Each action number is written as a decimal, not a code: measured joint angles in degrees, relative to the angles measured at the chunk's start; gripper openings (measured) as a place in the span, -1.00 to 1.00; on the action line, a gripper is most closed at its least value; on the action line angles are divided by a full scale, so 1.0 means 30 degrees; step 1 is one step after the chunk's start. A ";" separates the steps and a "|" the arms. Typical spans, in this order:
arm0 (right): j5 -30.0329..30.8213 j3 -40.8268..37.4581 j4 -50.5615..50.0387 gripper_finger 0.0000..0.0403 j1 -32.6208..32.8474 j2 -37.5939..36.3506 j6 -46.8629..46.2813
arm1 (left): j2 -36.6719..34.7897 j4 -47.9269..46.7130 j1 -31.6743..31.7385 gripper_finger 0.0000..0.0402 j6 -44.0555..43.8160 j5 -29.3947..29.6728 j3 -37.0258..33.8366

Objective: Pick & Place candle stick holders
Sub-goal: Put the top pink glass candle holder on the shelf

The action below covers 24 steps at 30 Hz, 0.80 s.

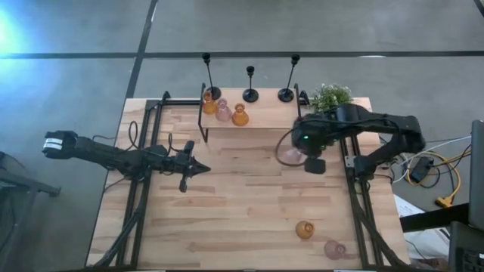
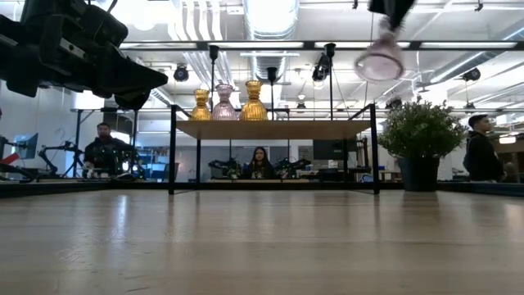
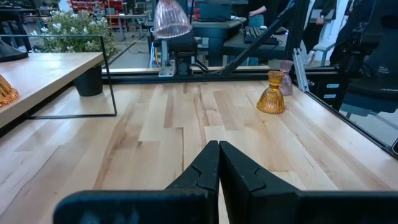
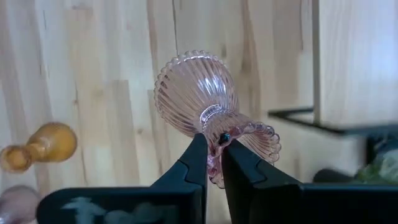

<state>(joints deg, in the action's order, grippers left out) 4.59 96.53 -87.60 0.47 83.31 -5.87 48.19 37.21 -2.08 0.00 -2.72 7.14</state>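
My right gripper (image 4: 211, 149) is shut on a pink ribbed glass holder (image 1: 290, 155), high above the table and right of the wooden shelf (image 1: 249, 121). It also shows in the low view (image 2: 379, 59). Two amber glass holders and one pink (image 1: 223, 111) stand on the shelf. Three black tall-stemmed holders (image 1: 250, 83) stand by their round bases at the shelf's far edge. An amber (image 1: 305, 230) and a pink holder (image 1: 334, 248) stand at the table's near right. My left gripper (image 3: 219, 162) is shut and empty, above the table's left middle. My right gripper pinches the pink holder's flared, ruffled top rim (image 4: 239, 134) between its two fingertips, at one side of the rim. The fingers come from above. The holder hangs below them, a little tilted, its wide ribbed foot (image 2: 379, 67) lowest and clear of the table.
A small bushy green plant (image 1: 330, 97) in a dark pot stands at the shelf's right end, close to my right arm. Black frame rails (image 1: 355, 204) run along both table sides. People sit and stand in the room beyond the table.
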 joint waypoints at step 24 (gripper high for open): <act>0.2007 1.2561 -0.0798 -0.91 -0.6076 1.0521 1.0368 | 0.0004 -0.0021 0.0006 -0.94 0.0004 0.0007 0.0001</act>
<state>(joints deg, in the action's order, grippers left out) 10.61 134.21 -90.00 -17.76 114.87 25.23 48.21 37.15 -2.07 0.01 -2.70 7.14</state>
